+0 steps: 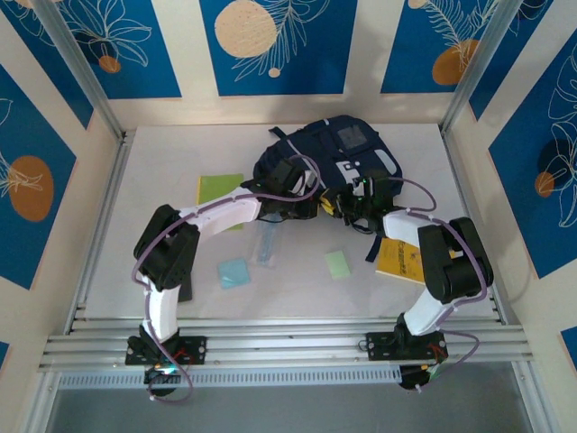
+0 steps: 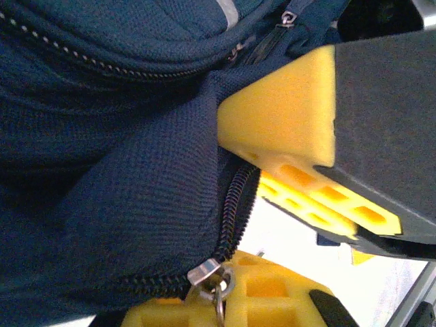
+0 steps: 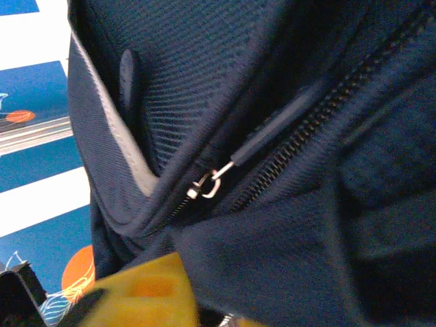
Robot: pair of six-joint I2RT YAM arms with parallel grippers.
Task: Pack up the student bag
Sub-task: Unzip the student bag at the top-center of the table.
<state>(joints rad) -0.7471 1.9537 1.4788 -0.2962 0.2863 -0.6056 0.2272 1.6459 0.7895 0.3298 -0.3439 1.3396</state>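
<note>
Navy student bag (image 1: 335, 149), left gripper (image 2: 211, 204) pinching its fabric; right gripper (image 1: 348, 202) closed, seemingly on fabric too

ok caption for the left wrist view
Close-up: left gripper pinches a fold of the student bag beside its zipper.

The student bag (image 1: 335, 152) lies at the far middle of the table (image 1: 288, 302). Both arms reach in to its near edge: the left gripper (image 1: 302, 187) pinches the fabric at the near-left, the right gripper (image 1: 354, 200) is closed on it just to the right. A flat pad (image 1: 219, 188) lies left of the bag, partly under the left arm. A book (image 1: 400, 260) lies near-right, partly under the right arm. Between the arms, nearer than the bag, sit a slim case (image 1: 266, 244), a small note (image 1: 234, 272) to its near-left and another note (image 1: 338, 263) to its right.
</note>
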